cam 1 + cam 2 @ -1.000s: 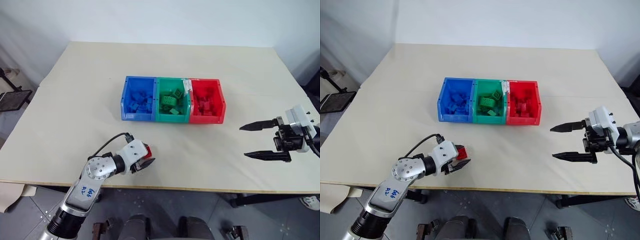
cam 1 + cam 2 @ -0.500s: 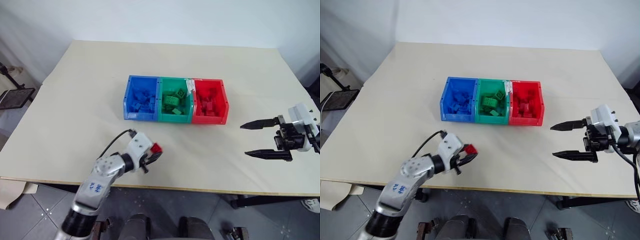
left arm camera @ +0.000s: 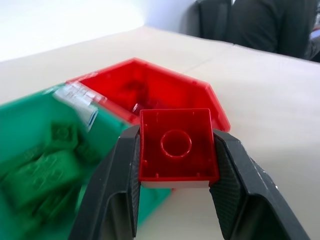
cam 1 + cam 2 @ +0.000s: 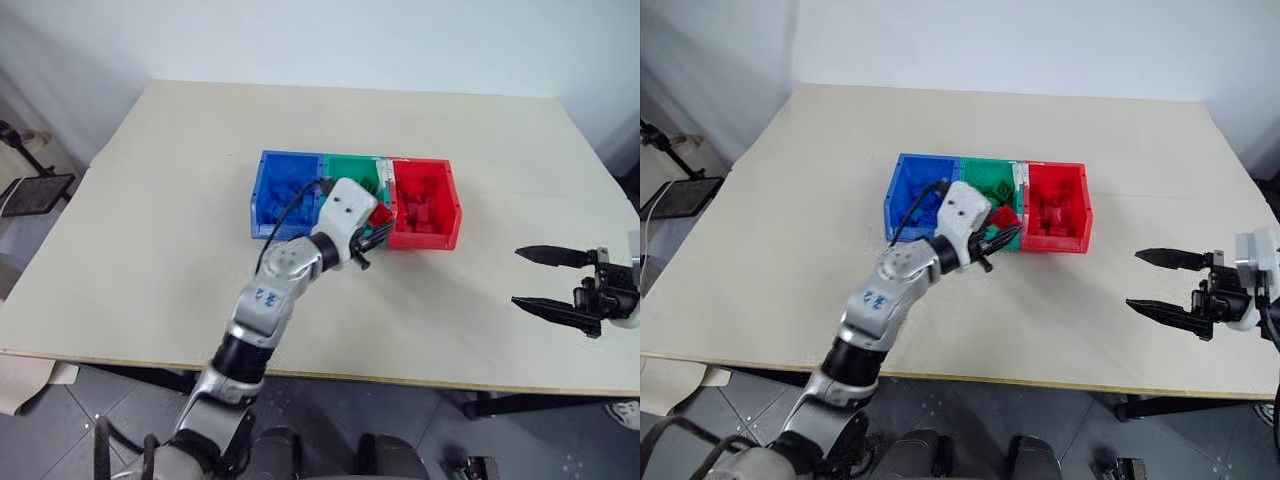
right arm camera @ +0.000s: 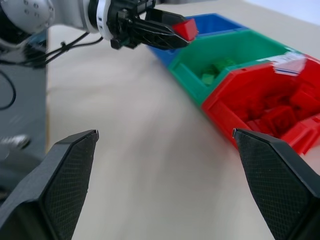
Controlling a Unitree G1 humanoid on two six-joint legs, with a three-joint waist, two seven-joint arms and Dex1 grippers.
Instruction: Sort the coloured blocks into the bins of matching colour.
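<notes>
Red block (image 3: pixel 178 146) sits clamped between the two black fingers (image 3: pixel 120 185) of the left gripper (image 4: pixel 374 228), its flat sides pressed against their cross-hatched inner pads, and its hollow underside with a round socket faces the left wrist camera. It is a squarish brick of glossy, slightly translucent plastic. In the head views the block is held in the air over the near wall where the green bin (image 4: pixel 352 168) meets the red bin (image 4: pixel 440 236), at about 5 o'clock from the green bin's middle. The three bins stand joined in a row on the pale matte table (image 4: pixel 180 160): the blue bin (image 4: pixel 262 195) at 9 o'clock of the green one, the red at 3 o'clock. They are open-topped, straight-walled plastic, each holding a jumble of studded bricks of its own colour, and a pale label sits on the rim between green and red. The left arm stretches from the table's near edge toward 1 o'clock, its silver forearm and white wrist in line, its gripper roughly level. The right gripper (image 4: pixel 545 279) hangs at 4 o'clock of the bins, well apart from them, pointing toward 9 o'clock, its tapered black fingers (image 5: pixel 67 172) spread wide with nothing between them.
</notes>
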